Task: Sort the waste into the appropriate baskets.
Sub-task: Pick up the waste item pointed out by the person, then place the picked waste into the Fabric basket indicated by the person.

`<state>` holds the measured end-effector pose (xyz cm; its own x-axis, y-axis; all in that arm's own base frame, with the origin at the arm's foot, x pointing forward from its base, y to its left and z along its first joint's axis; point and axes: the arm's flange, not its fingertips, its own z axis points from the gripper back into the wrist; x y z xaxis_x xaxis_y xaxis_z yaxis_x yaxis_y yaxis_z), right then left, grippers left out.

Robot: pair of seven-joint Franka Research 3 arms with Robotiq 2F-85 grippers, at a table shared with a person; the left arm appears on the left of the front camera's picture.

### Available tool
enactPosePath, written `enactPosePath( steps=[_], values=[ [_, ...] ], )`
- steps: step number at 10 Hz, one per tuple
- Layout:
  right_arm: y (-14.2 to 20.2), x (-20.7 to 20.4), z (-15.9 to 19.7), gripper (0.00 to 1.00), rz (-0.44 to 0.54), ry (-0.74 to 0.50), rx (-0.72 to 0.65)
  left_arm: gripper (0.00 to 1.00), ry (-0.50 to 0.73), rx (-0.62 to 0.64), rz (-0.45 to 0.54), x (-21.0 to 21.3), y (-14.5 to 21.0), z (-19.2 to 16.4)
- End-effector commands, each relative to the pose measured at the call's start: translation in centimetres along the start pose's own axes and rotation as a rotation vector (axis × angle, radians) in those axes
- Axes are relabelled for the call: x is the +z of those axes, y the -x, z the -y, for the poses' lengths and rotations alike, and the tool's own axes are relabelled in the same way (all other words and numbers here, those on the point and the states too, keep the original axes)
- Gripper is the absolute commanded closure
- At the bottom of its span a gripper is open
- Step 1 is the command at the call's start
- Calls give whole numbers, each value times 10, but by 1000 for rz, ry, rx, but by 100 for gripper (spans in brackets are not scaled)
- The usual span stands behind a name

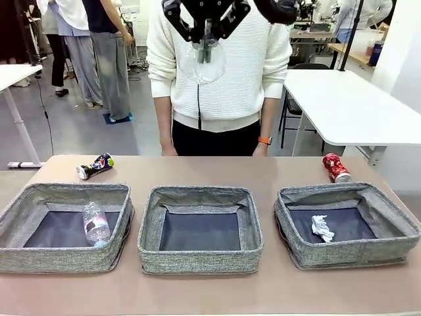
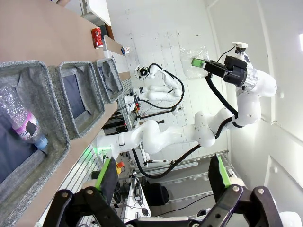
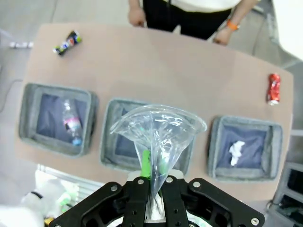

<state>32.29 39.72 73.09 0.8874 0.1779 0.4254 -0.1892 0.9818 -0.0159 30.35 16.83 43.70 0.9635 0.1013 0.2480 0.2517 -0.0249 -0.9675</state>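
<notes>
A brown surface (image 1: 197, 172) runs across the front view, and at its far edge stands a person (image 1: 217, 141) in a white ribbed sweater (image 1: 237, 79), with an orange wristband (image 1: 264, 140) on one arm. Behind and to the right is a white table (image 1: 348, 105) with a dark chair (image 1: 314, 66) just beside it. To the left, on the grey floor (image 1: 79, 135), three more people (image 1: 108, 59) stand near the corner of another white table (image 1: 13, 74).
</notes>
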Motion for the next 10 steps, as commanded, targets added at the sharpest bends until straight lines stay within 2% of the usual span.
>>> enactPosePath(
  steps=[1, 10],
  values=[
    [1, 0, 0, 94, -2, -1, 15, 0, 2, -17, -5, -1, 2, 1],
    [1, 0, 0, 94, -2, -1, 15, 0, 2, -17, -5, -1, 2, 1]
  ],
)
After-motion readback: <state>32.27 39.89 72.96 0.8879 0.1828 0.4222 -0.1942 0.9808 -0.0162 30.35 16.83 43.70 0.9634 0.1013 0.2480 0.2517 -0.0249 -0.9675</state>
